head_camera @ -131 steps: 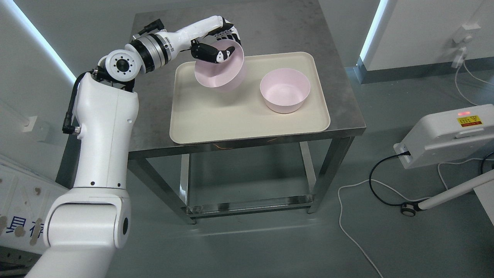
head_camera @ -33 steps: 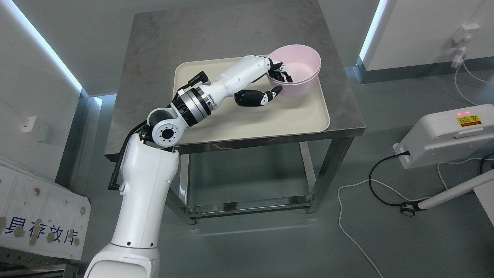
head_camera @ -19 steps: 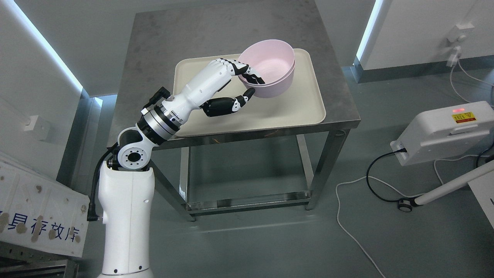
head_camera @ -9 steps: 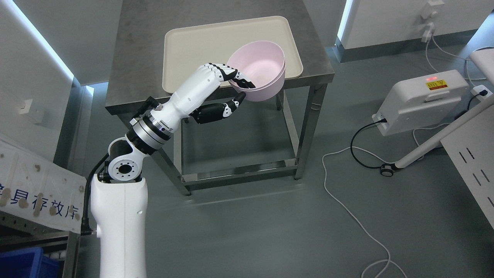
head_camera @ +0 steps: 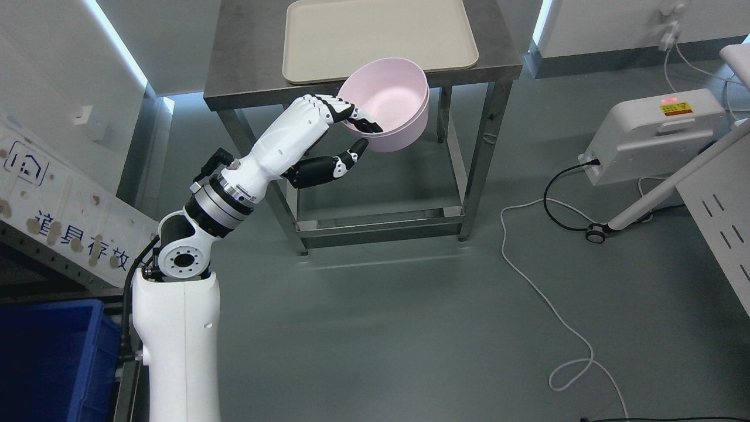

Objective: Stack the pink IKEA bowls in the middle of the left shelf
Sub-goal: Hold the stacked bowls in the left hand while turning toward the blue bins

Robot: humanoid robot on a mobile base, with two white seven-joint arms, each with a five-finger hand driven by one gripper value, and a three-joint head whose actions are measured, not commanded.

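Near the steel table's [head_camera: 246, 82] front edge, left hand [head_camera: 337, 135] holding the stacked pink bowls [head_camera: 389, 108] in the air, fingers hooking over the rim, thumb pressing underneath; cream tray [head_camera: 375, 35] lying bare on the table behind; blue bin [head_camera: 53, 357] sitting at lower left.

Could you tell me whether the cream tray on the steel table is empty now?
Empty as far as shown: the tray is bare, and the left hand holds both nested pink bowls.
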